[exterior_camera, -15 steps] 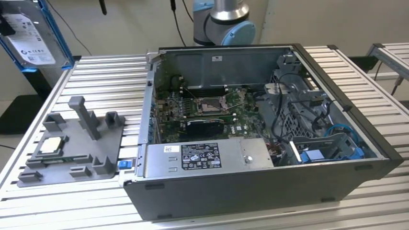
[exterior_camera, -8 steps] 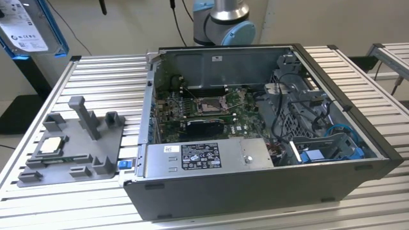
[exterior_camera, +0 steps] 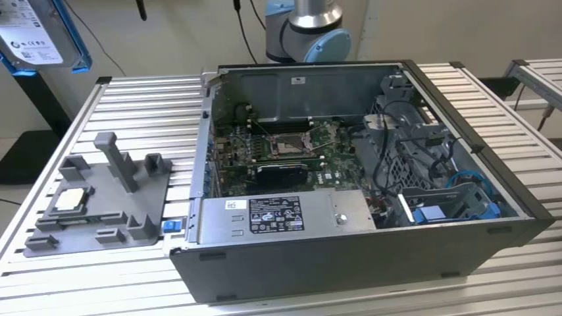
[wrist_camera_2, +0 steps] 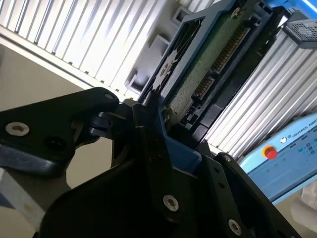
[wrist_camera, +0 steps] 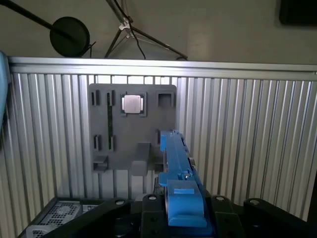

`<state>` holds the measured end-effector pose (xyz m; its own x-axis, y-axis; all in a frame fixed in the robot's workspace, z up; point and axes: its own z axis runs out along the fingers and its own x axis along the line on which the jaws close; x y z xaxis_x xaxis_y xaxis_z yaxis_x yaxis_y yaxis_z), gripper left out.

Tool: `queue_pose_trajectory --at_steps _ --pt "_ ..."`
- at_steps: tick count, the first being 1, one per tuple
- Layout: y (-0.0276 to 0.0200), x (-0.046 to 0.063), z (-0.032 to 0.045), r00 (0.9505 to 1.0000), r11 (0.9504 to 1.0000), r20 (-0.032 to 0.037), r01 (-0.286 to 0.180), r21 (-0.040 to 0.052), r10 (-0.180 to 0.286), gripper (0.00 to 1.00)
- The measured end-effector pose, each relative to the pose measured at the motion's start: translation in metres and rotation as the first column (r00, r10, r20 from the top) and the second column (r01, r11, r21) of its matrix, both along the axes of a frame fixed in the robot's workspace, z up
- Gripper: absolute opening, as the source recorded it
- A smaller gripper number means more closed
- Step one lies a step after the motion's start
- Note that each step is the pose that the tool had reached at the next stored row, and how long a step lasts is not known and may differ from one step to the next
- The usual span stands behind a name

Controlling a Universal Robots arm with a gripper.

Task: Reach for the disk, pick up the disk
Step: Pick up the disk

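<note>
The disk (exterior_camera: 37, 36) hangs in the air at the exterior view's top left, well above the table, showing its white label and blue side rails. In the first wrist view I look along its blue rail (wrist_camera: 174, 153), which stands edge-on between the black fingers (wrist_camera: 148, 201) of my gripper (wrist_camera: 182, 201). The second wrist view shows the disk's underside (wrist_camera_2: 218, 54) with its green circuit board and connector, clamped at one end by my gripper (wrist_camera_2: 168, 124). The gripper is shut on the disk.
Below the disk a grey plastic stand (exterior_camera: 101, 197) with upright posts lies on the slatted metal table (exterior_camera: 131, 105), with a small square silver chip (wrist_camera: 132, 103) seated in it. An open computer case (exterior_camera: 351, 184) takes up the table's middle and right.
</note>
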<state>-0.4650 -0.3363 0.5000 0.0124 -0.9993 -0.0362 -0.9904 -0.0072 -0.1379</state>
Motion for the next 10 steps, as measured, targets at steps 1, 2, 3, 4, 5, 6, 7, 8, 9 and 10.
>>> queue_pose_trajectory --at_steps 1,2,3,4,5,6,7,8,9,10 --pt "0.0000 0.0000 0.0000 1.0000 1.0000 0.0000 0.000 0.0000 0.000 0.00" --pt "0.0000 0.0000 0.0000 1.0000 1.0000 0.0001 0.000 0.0000 0.000 0.00" --pt "0.0000 0.0000 0.0000 1.0000 1.0000 0.0000 0.000 0.0000 0.000 0.00" --pt "0.0000 0.0000 0.0000 1.0000 1.0000 0.0001 0.000 0.0000 0.000 0.00" --pt "0.0000 0.0000 0.0000 1.0000 1.0000 0.0001 0.000 0.0000 0.000 0.00" --pt "0.0000 0.0000 0.0000 1.0000 1.0000 0.0000 0.000 0.0000 0.000 0.00" --pt "0.0000 0.0000 0.0000 1.0000 1.0000 0.0001 0.000 0.0000 0.000 0.00" --pt "0.0000 0.0000 0.0000 1.0000 1.0000 0.0001 0.000 0.0000 0.000 0.00" --pt "0.0000 0.0000 0.0000 1.0000 1.0000 0.0001 0.000 0.0001 0.000 0.00" --pt "0.0000 0.0002 0.0000 1.0000 1.0000 0.0001 0.000 0.0001 0.000 0.00"
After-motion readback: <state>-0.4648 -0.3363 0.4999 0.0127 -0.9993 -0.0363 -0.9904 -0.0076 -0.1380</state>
